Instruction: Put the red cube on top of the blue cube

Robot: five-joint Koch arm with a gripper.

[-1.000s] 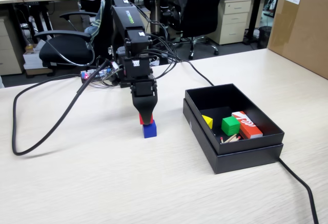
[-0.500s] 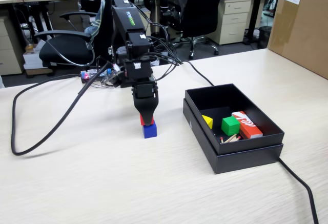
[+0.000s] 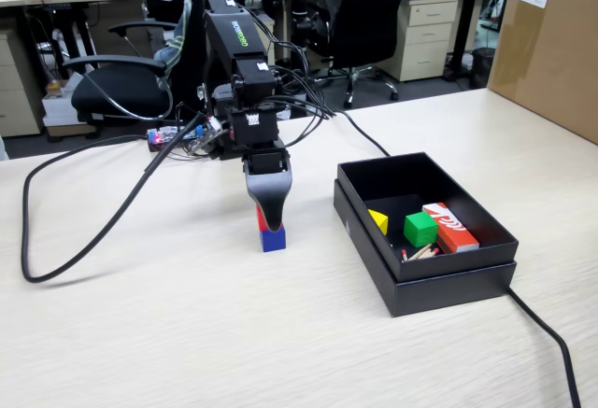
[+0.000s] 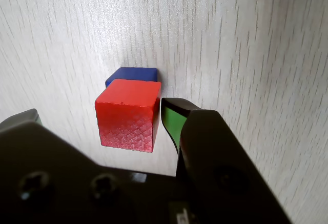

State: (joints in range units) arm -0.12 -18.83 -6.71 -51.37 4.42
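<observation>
A: Sitting between the jaws, the red cube is resting on the blue cube, which is peeking out just beyond it in the wrist view.

B: Is the gripper pinching it?

A: No. The jaws are standing spread: the green-padded finger is showing a sliver of table between its pad and the cube's right face, and the other jaw is sitting well off at the left edge.

B: How is it looking to handle?

A: Stiff and light, I am judging, with matte faces and a scaly texture on the near one, so not slippery. Any re-grip is best taken on the two side faces facing the pads. The blue cube underneath is about the same size, but a nudge could be tipping the stack.

B: And farther out?

A: In the fixed view the gripper is hiding most of the red cube above the blue cube. Against a second ago the fingers are looking wider and a touch lower. To the right of the jaws the black box is holding the green cube.
</observation>
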